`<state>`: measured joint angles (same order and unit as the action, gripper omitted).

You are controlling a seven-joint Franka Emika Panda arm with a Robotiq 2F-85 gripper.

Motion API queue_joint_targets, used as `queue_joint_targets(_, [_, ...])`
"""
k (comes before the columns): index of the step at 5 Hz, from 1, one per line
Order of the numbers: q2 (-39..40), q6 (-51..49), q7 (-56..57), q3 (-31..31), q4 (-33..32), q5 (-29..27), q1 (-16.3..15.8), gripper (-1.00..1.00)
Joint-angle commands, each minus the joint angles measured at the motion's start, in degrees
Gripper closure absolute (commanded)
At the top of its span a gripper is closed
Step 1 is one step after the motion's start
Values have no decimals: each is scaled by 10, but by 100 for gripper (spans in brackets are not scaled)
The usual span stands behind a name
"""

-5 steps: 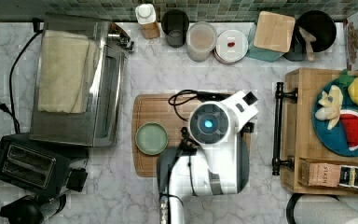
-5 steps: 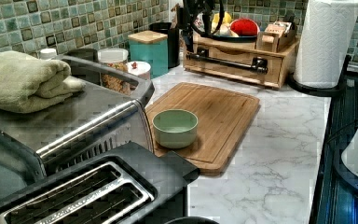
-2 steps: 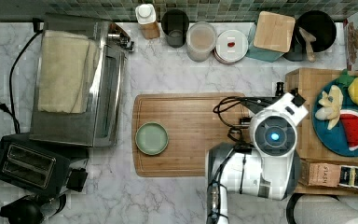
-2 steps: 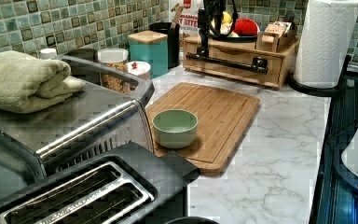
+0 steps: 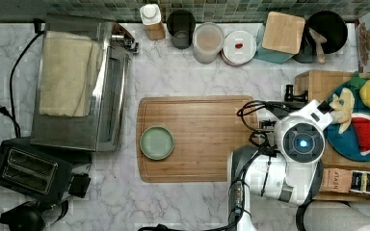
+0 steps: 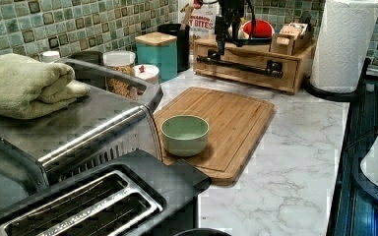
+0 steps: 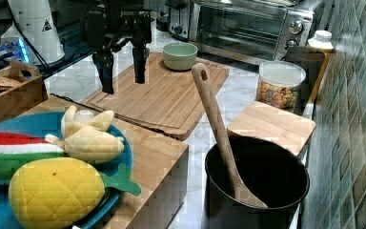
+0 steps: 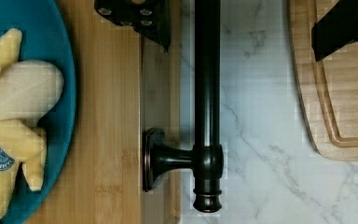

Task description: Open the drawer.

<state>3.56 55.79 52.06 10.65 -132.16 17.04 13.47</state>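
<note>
While my black two-finger gripper (image 7: 121, 71) hangs spread above it, the light-wood drawer (image 6: 246, 69) stays shut. Its long black metal bar handle (image 8: 207, 93) lies directly below, crosswise between my fingers, in the wrist view.

light wood drawer (image 8: 121, 93), glossy metal handle (image 8: 207, 93)

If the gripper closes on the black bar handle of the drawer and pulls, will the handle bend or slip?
The bar handle looks like solid dark metal on a stout post, so it should stay stiff. It is round and smooth, so the fingers might slide along it somewhat. The drawer looks closed beneath a box carrying a plate of toys, so the box may shift instead.
</note>
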Motion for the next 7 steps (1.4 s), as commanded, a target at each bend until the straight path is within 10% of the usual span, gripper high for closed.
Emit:
queue_joint_targets(1, [46, 27, 28, -2, 27, -40, 0, -100])
queue_joint_targets(7, [128, 71, 8, 29, 33, -9, -9, -100])
